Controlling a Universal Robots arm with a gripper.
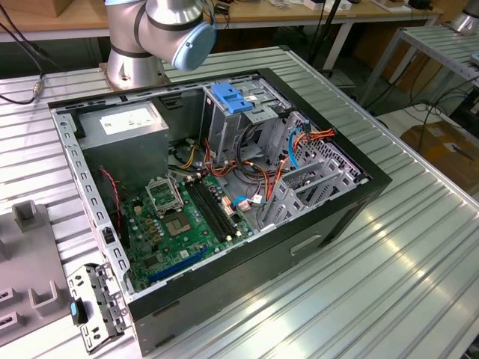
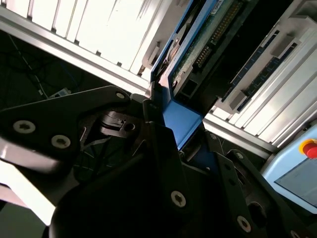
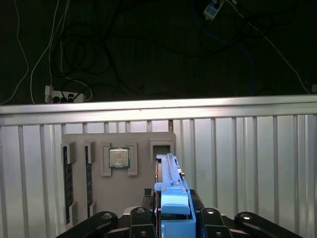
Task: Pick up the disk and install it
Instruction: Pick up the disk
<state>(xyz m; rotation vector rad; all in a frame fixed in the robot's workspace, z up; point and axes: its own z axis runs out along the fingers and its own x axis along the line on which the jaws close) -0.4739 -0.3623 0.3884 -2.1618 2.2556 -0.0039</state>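
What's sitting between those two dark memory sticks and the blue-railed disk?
A silver processor chip, set in a recess of the grey tray, lies between the memory sticks and the disk, in the first wrist view.

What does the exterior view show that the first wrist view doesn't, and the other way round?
Exterior view: the open computer case, its green motherboard and the arm's base. First wrist view: the gripper shut on the disk, seen edge-on, and a processor chip in the grey tray. Both: the ribbed metal table and, it seems, that grey tray.
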